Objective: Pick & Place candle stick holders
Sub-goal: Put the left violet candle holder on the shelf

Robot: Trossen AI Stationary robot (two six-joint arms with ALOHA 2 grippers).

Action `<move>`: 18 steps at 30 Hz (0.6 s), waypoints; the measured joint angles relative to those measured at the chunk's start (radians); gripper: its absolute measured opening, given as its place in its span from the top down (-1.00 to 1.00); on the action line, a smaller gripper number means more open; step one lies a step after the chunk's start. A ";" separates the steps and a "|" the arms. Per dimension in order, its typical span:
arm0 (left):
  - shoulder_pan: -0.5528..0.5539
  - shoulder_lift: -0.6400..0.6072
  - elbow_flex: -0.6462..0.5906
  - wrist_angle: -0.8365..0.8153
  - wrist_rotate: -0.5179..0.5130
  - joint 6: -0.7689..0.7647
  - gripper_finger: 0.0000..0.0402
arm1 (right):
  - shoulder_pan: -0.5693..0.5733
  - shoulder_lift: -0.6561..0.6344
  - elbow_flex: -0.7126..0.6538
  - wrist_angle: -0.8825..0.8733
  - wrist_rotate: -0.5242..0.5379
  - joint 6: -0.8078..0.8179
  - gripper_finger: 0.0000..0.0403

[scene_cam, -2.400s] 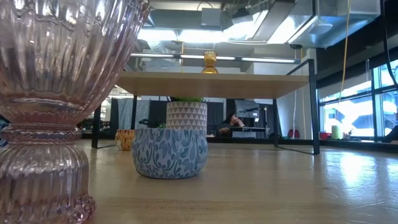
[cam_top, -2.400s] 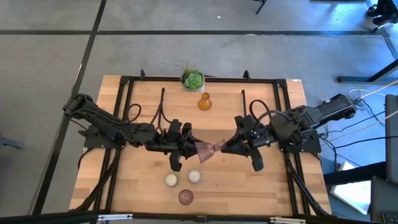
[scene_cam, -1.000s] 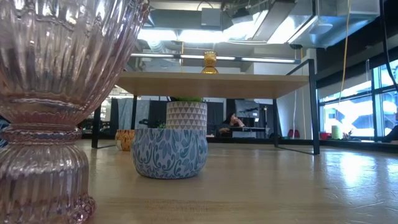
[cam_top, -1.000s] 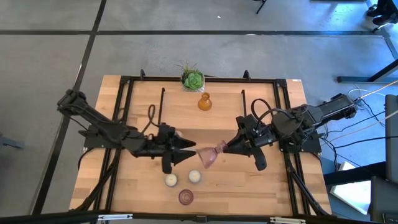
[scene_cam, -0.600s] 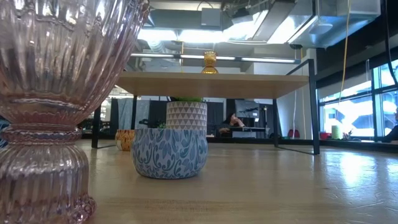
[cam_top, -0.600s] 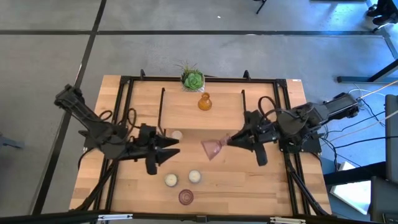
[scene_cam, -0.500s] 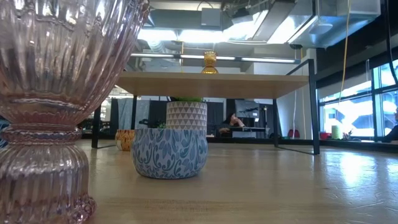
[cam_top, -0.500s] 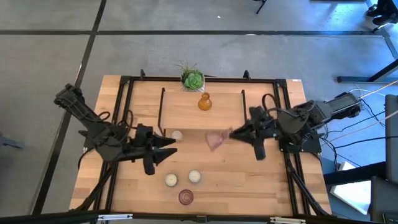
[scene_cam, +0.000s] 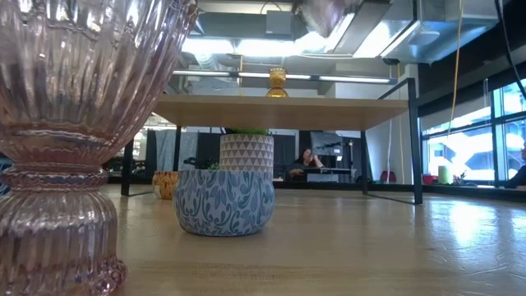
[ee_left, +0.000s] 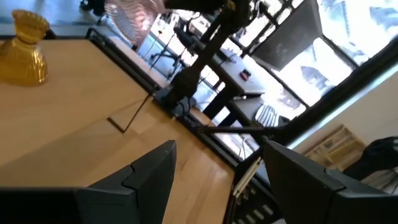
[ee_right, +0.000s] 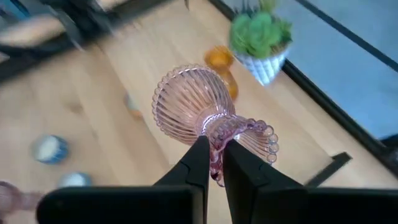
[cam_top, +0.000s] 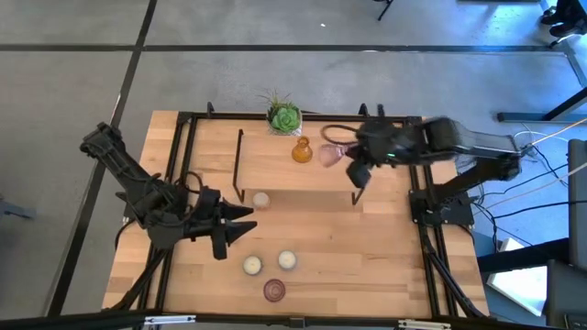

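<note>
The right gripper (cam_top: 341,152) has swung from the middle of the worktop (cam_top: 367,247) to its far edge, taking the pink glass holder (cam_top: 330,153) along, and the left gripper (cam_top: 246,220) has drawn back toward the left side. The right fingers (ee_right: 198,163) are closed narrow on the beaded rim of the pink glass holder, which hangs in the air with its ribbed bulb pointing away from the wrist. From above it is blurred, just beside the amber holder (cam_top: 301,150) and near the potted plant (cam_top: 283,116); if it touches the amber one I cannot tell. The left fingers (ee_left: 155,171) stand wide and hold nothing, over the left half of the worktop.

One cream-white holder (cam_top: 260,199) sits near the middle. Two more cream-white holders (cam_top: 252,266) (cam_top: 287,260) stand side by side toward the near edge, and a second pink holder (cam_top: 274,291) is just at the near edge.

In the low view this second pink holder fills the left side and is cut off at the top and at the left. There the held holder shows only as a pale smear at the top, and the arms themselves I cannot make out.
</note>
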 joint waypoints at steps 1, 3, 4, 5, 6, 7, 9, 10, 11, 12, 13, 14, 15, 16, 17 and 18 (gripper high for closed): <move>0.000 -0.003 0.000 -0.011 0.011 -0.006 -0.19 | -0.019 0.034 0.029 -0.025 -0.011 -0.019 0.84; 0.005 -0.015 0.000 -0.037 0.045 -0.017 -0.19 | -0.056 0.106 0.091 -0.072 -0.044 -0.053 0.84; 0.008 -0.021 0.000 -0.047 0.066 -0.018 -0.19 | -0.071 0.144 0.126 -0.101 -0.057 -0.066 0.84; 0.012 -0.026 0.000 -0.055 0.088 -0.018 -0.19 | -0.084 0.182 0.161 -0.131 -0.063 -0.082 0.84; 0.014 -0.032 0.000 -0.067 0.108 -0.018 -0.19 | -0.095 0.220 0.198 -0.166 -0.067 -0.094 0.84; 0.014 -0.039 0.000 -0.082 0.124 -0.017 -0.19 | -0.105 0.260 0.235 -0.205 -0.068 -0.109 0.84; 0.014 -0.052 0.000 -0.103 0.146 -0.017 -0.19 | -0.124 0.335 0.309 -0.310 -0.061 -0.119 0.84; 0.014 -0.058 0.000 -0.115 0.155 -0.017 -0.19 | -0.132 0.364 0.338 -0.342 -0.051 -0.118 0.84; 0.014 -0.062 0.000 -0.128 0.161 -0.019 -0.19 | -0.141 0.383 0.354 -0.331 -0.055 -0.119 0.84; 0.011 -0.065 0.000 -0.141 0.163 -0.023 -0.19 | -0.148 0.388 0.359 -0.307 -0.078 -0.126 0.85; 0.009 -0.067 0.000 -0.151 0.163 -0.024 -0.19 | -0.152 0.389 0.365 -0.303 -0.095 -0.130 0.85; 0.006 -0.069 0.000 -0.154 0.162 -0.024 -0.19 | -0.156 0.390 0.374 -0.311 -0.089 -0.132 0.85; 0.004 -0.071 0.000 -0.161 0.163 -0.024 -0.19 | -0.159 0.393 0.381 -0.318 -0.068 -0.131 0.85; 0.004 -0.073 0.000 -0.177 0.163 -0.024 -0.19 | -0.166 0.396 0.383 -0.324 -0.049 -0.129 0.85; 0.004 -0.073 0.000 -0.189 0.164 -0.025 -0.19 | -0.177 0.400 0.380 -0.327 -0.048 -0.128 0.85; 0.004 -0.073 0.000 -0.194 0.165 -0.031 -0.19 | -0.189 0.404 0.376 -0.326 -0.058 -0.130 0.85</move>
